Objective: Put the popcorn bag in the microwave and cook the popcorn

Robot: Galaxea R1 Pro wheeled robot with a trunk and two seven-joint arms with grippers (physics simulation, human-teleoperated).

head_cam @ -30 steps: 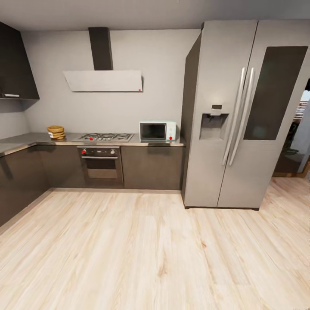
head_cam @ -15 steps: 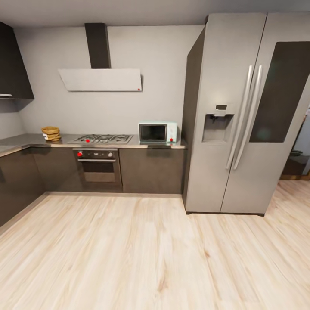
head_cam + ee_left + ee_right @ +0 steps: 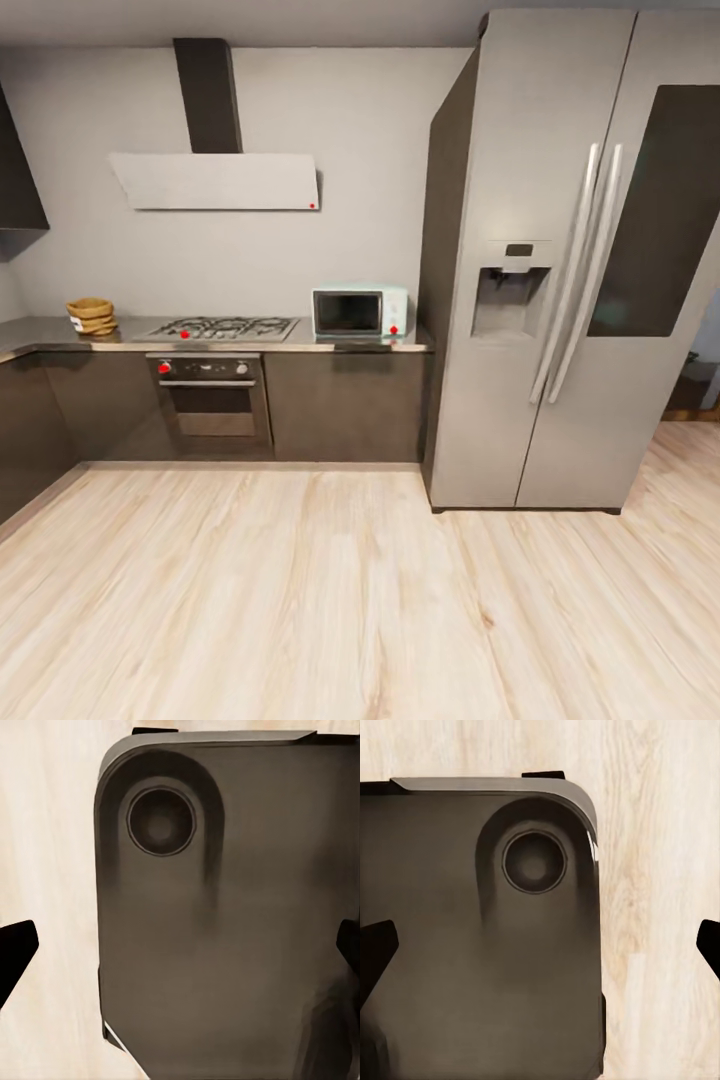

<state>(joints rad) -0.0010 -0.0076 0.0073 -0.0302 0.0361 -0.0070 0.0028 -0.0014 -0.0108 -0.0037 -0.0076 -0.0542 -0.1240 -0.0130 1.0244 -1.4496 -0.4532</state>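
Both pincers, left pincer and right pincer, hang spread above the robot base.

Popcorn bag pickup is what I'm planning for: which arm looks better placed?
Left, tentatively: the popcorn bag sits far left on the countertop, on the left arm's side. Both claws still point at the floor, far away.

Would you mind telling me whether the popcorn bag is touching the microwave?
Apart: the head view shows the popcorn bag and the microwave separated by the hob.
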